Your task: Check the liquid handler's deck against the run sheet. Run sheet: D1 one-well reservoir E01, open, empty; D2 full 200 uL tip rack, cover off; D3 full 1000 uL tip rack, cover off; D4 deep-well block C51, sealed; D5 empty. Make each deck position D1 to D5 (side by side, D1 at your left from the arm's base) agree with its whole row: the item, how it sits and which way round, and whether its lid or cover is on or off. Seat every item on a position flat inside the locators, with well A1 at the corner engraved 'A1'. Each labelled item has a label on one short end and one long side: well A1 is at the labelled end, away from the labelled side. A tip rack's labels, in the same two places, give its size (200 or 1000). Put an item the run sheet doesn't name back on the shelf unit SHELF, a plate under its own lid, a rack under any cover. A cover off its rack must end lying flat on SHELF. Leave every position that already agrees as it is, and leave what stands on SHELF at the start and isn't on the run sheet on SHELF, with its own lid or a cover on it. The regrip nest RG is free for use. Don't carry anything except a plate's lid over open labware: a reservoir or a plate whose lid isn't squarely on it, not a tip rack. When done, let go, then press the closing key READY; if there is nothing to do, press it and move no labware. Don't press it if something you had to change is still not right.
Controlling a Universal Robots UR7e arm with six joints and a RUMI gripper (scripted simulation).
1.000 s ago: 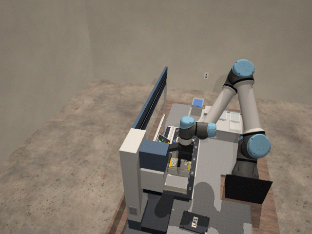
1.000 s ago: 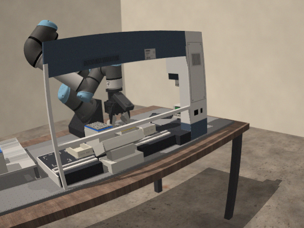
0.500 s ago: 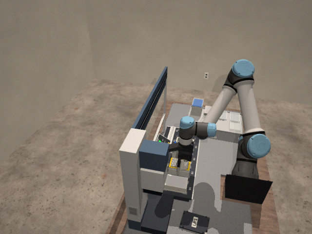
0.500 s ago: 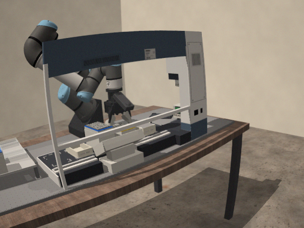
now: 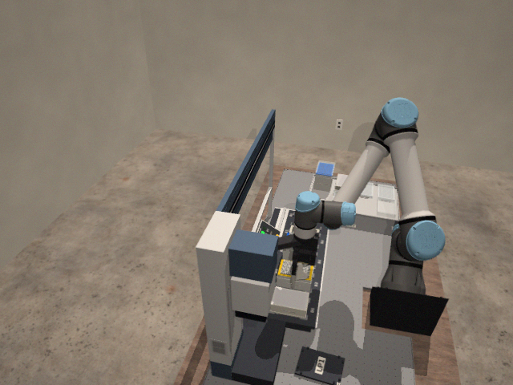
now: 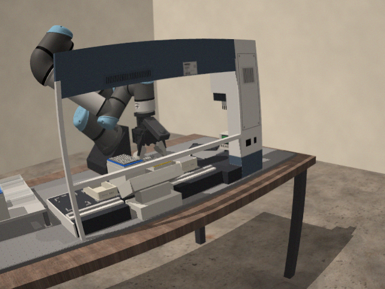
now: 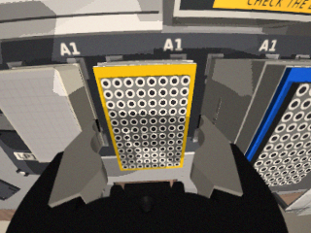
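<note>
My gripper [image 7: 149, 117] is open, with a finger on each long side of the yellow-framed tip rack [image 7: 146, 116] and clear of it. That rack is full and uncovered, and sits flat under an engraved A1 mark. In the wrist view a grey closed block [image 7: 41, 112] stands on the position to its left. A blue-framed full tip rack [image 7: 287, 131] stands to its right and looks askew. In the exterior view my gripper [image 6: 150, 146] hangs just above the yellow rack [image 6: 158, 166], beside the blue rack [image 6: 124, 160]. An open cream reservoir [image 6: 101, 191] sits at the deck's far end.
The handler's gantry beam [image 6: 142, 59] and tower [image 5: 217, 285] close in the deck's far side. The shelf unit [image 5: 381, 199] holds flat clear pieces, with a blue-topped item [image 5: 325, 168] beside it. A black nest marked LP1 [image 5: 320, 364] lies at the table's near end.
</note>
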